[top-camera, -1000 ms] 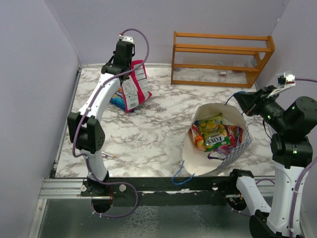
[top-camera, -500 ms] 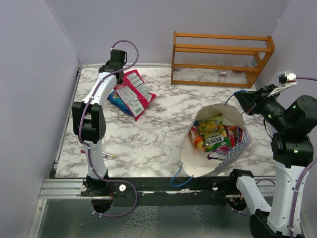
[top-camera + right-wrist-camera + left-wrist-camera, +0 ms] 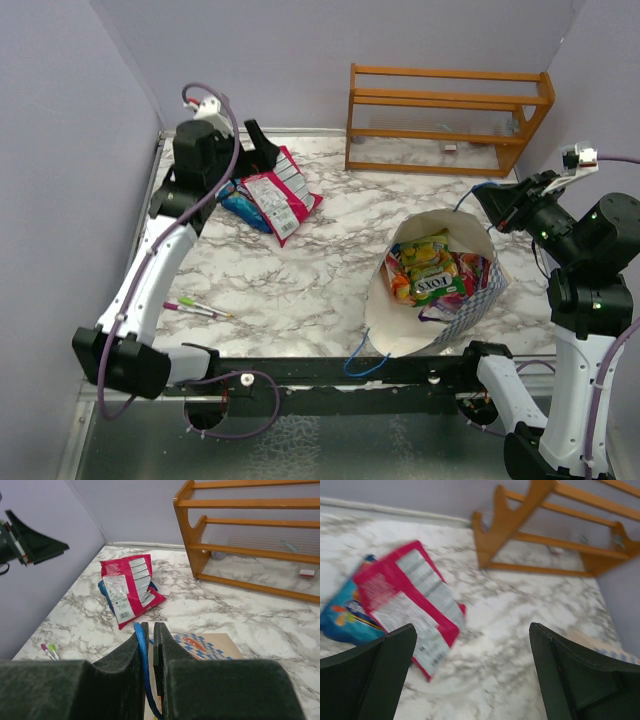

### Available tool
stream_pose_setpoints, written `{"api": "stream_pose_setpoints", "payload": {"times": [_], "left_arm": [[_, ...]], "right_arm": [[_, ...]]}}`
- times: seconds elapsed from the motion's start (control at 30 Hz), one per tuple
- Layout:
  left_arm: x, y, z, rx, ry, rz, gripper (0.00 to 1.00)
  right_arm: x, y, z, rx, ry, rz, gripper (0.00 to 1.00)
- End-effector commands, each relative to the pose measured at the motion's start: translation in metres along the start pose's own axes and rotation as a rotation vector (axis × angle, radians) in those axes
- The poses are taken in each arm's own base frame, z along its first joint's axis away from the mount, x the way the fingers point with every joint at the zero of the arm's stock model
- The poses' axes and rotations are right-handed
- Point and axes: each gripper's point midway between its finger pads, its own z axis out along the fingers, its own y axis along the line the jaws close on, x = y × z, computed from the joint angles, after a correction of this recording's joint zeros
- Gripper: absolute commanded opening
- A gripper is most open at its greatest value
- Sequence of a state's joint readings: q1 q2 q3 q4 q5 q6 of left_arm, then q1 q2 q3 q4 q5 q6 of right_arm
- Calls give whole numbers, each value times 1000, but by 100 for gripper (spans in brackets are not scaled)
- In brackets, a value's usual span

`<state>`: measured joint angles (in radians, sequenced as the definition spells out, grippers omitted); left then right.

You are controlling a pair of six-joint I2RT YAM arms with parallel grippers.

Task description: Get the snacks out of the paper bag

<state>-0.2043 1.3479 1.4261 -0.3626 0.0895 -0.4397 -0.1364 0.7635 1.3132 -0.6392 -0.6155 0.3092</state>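
The paper bag [image 3: 395, 318] lies on its side at the right, mouth toward the camera, with several bright snacks [image 3: 432, 272] inside. My right gripper [image 3: 482, 198] is shut on its blue cord handle [image 3: 145, 655], holding the top edge up. The bag's chequered side [image 3: 210, 647] shows just past the jaws [image 3: 151, 626]. A red-pink packet [image 3: 283, 195] [image 3: 410, 605] [image 3: 131, 587] lies flat on a blue chip bag [image 3: 237, 205] [image 3: 342, 620] at the back left. My left gripper [image 3: 262, 150] [image 3: 472, 630] hovers over them, open and holding nothing.
An orange wooden rack [image 3: 445, 120] [image 3: 530, 530] [image 3: 250, 530] stands against the back wall on the right. Thin pink and green pens [image 3: 195, 309] [image 3: 49, 650] lie near the left front of the marble table [image 3: 320, 260]. Walls close the left and back sides.
My left gripper opened and let go of the red-pink packet, which dropped flat onto the blue chip bag. The left elbow then swung out to the left. The right arm has stayed still.
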Motion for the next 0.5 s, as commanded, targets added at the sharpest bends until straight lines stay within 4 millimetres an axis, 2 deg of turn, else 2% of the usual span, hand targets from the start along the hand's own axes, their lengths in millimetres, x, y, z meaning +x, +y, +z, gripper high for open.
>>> {"api": "stream_pose_setpoints", "payload": {"times": [0.0,0.1,0.2,0.33,0.47], "left_arm": [[80,-61,-30,253,164,-127,97],[131,-55,-54,219,247,-136,96],[159,-49,-79,209,299,-160,96],[176,-50,-115,227,325,-193,95],[184,-70,-139,304,351,-292,94]], "right_arm": [[-3,7,-3,-25,-16,-14,11],[-2,7,-4,-23,-15,-13,11],[2,7,-4,-26,-10,-8,11],[5,7,-2,-37,-9,1,11],[7,7,0,-43,-6,6,11]]}}
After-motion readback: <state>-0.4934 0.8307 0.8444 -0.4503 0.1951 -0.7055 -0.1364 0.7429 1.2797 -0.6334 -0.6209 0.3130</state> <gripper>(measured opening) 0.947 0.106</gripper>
